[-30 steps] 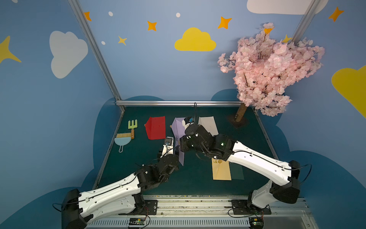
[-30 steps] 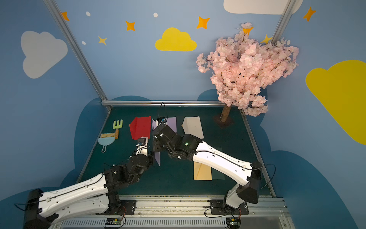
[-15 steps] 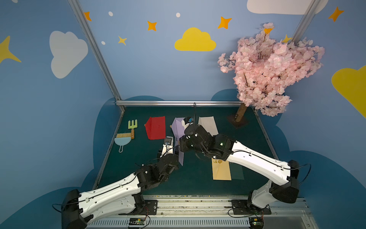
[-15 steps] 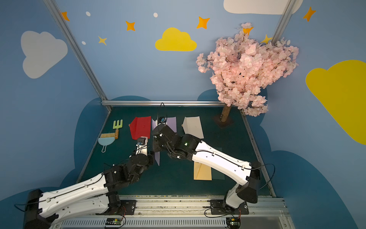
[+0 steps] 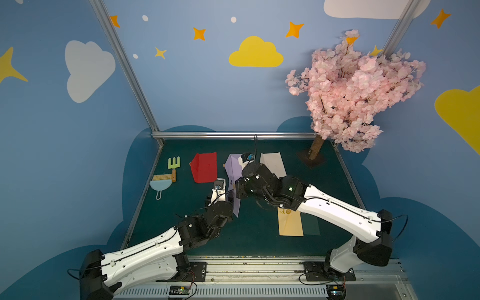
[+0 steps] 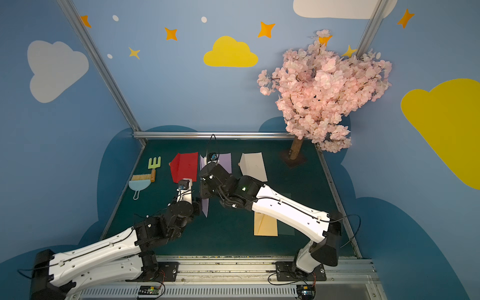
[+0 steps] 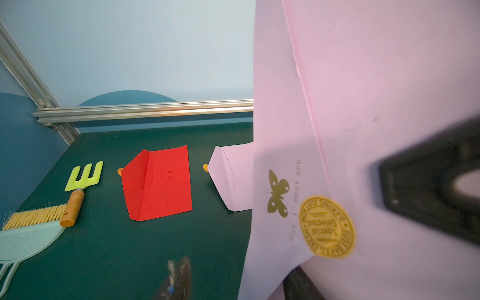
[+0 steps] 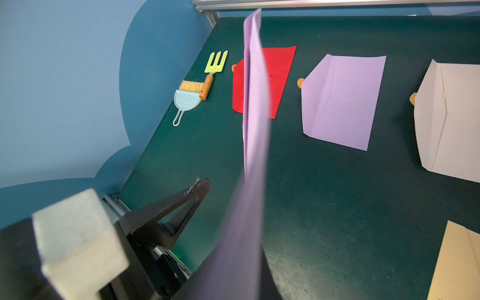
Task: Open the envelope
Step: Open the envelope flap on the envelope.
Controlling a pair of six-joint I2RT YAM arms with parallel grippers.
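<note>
Lilac paper envelope (image 7: 350,91) hangs on edge over centre of the dark green mat (image 5: 161,215): light, floppy, creases easily; I'd take the flap tip by the round gold seal sticker (image 7: 326,226), not the body. Left gripper (image 7: 237,280) at its 7 o'clock, jaws half apart astride the near edge, contact unclear. Right gripper (image 5: 237,189) at 3 o'clock, clamped shut on it. Flap looks sealed

A robot lab booth is showing here: white arms (image 5: 337,210) are sitting on a metal rail (image 5: 259,267), and cloud-painted walls (image 5: 194,91) with aluminium bars (image 5: 233,135) are enclosing a green table (image 5: 259,241)
</note>
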